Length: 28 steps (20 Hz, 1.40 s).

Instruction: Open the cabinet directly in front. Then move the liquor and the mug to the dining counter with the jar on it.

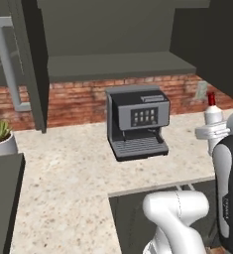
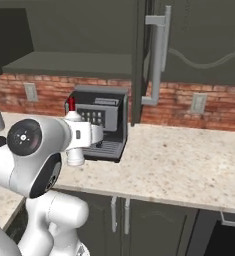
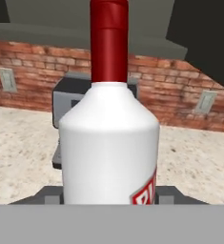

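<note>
With the cabinet (image 1: pixel 33 64) open, the claw (image 3: pixel 108 202) grips the liquor (image 3: pixel 108 143) above the counter (image 1: pixel 78 173); delivery and the mug remain.

Liquor (image 3: pixel 111 143) base cut off at hand view bottom, gripper (image 3: pixel 108 198) fingertips showing on both sides; label partly unreadable. Coffee machine (image 3: pixel 66 102) mostly hidden behind bottle. Cabinet (image 1: pixel 19 59) doors cropped at edges.

The coffee machine (image 1: pixel 138 121) stands mid-worktop (image 1: pixel 68 183) under the open cabinet (image 1: pixel 118 67), bare counter on both sides.
</note>
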Tool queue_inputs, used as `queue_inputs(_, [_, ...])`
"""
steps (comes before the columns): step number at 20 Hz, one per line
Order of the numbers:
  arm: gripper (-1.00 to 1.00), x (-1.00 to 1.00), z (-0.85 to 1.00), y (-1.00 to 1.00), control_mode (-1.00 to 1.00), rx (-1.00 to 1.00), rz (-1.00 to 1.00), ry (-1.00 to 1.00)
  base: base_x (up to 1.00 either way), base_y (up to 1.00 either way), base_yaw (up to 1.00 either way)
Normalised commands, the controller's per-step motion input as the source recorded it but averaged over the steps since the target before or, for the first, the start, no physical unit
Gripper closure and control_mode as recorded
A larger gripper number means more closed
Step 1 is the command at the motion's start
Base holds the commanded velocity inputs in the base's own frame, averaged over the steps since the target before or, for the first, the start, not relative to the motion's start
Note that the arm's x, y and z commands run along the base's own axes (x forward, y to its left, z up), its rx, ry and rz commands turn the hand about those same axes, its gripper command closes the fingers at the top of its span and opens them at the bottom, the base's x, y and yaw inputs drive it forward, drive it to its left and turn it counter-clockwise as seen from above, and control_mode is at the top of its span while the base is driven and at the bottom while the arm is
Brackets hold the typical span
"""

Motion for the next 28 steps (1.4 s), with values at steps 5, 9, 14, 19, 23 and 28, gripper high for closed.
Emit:
queue_inputs(5, [1.00,0.00,0.00,0.00,1.00,0.00,0.00,0.00,0.02,-0.80,-0.22])
queue_inputs(9, [1.00,0.00,0.00,0.00,1.00,0.00,0.00,0.00,0.16,-0.98,-0.13])
queue_inputs(14, [1.00,0.00,0.00,0.00,1.00,0.00,0.00,0.00,0.20,-0.98,-0.05])
queue_inputs(19, [1.00,0.00,0.00,0.00,1.00,0.00,0.00,0.00,0.19,-0.95,-0.05])
queue_inputs(23, [1.00,0.00,0.00,0.00,1.00,0.00,0.00,0.00,-0.09,-1.00,0.08])
queue_inputs(28, [1.00,0.00,0.00,0.00,1.00,0.00,0.00,0.00,-0.38,-1.00,0.41])
